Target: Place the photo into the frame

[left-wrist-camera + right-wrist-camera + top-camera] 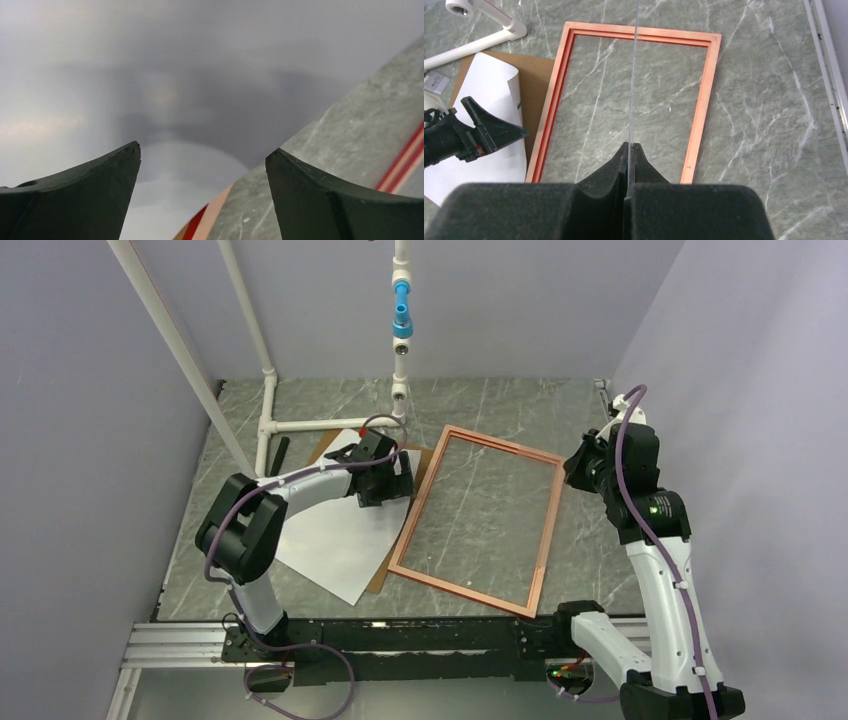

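Two arms are reaching out over the grey marble table [500,405], one at each side of the frame [548,530]. The frame is lying flat on the table, turned a little askew. Its pale orange-wood face is showing upward, a thin line of red is showing along the inner lip, and bare marble is showing through its opening. The photo [335,540] is lying just to the left of it, white face up. It is resting on a brown backing board [422,462] whose edge is peeking out between sheet and frame. From the right wrist camera, the sheet's edge nearest the frame seems to be curling up slightly.

The left gripper [385,485] is hanging over the far part of the photo, near the frame's left rail. Its fingers [90,195] are standing wide apart with nothing between them. The white sheet is filling most of its wrist view as a blur, and I cannot tell whether the tips are touching the paper.

The right gripper [630,146] is sitting just beyond the frame's far right corner, looking down across the frame. Its jaws are pressing together on a clear pane [634,75]. The pane is showing only as a thin pale line, edge-on, running away from the grip over the frame's opening.
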Motion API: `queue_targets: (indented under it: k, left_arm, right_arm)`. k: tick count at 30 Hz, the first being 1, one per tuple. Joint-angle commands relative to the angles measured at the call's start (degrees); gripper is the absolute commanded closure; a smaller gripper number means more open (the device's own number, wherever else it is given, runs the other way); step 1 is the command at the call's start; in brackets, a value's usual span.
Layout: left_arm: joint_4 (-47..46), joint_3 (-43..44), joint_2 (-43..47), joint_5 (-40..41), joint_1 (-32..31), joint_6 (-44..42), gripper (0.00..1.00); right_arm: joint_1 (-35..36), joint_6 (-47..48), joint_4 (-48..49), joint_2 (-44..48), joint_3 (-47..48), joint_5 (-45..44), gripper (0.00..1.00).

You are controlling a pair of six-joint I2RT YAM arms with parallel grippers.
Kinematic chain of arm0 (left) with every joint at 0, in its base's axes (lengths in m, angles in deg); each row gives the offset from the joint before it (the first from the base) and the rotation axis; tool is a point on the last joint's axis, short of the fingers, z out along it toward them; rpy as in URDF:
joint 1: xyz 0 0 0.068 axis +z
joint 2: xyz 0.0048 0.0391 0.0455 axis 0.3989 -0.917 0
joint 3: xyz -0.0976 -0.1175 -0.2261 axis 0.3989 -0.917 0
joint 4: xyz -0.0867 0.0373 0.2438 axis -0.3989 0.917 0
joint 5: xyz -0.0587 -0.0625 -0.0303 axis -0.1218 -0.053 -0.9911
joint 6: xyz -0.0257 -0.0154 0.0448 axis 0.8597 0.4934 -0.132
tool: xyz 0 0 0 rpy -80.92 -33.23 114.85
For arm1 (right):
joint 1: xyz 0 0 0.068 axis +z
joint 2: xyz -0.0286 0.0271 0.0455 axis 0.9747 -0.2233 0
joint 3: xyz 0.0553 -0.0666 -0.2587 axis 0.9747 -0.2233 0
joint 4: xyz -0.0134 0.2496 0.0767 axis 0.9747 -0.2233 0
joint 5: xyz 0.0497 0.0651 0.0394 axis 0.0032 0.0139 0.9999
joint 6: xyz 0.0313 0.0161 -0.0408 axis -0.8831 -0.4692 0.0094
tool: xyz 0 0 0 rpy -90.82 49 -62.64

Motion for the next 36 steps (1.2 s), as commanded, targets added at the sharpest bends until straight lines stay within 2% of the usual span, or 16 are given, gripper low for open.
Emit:
queue_targets:
  k: [1,13,22,28,36]
  left_arm:
    - [-4.79,-1.4,1.74,-9.53,0.52,2.61,0.02]
    - [-12.96,-8.92,2.23,-18.77,-1.31,6.06,0.09]
    - [-7.82,-6.76,2.1,-13.27,-6.64,6.54,0.05]
    - [-2.79,-3.17,-2.4,-10.77,-4.11,4.36,0.03]
    - [-6.07,-6.32,-0.71,-11.47,3.37,4.38,0.02]
  right_arm:
    - [-0.11,-0.31,2.0,-0.23,-0.5,1.17,1.0]
    - [-0.07,-0.39,2.43,-0.25,-2.0,3.74,1.0]
    - [-0.07,-0.22,2.38,-0.4,-2.57,4.48,1.0]
    - [-0.06,0.28,1.83,-0.08,-2.59,4.79,1.0]
    - [-0.06,0.58,1.47,0.21,-2.55,5.06,1.0]
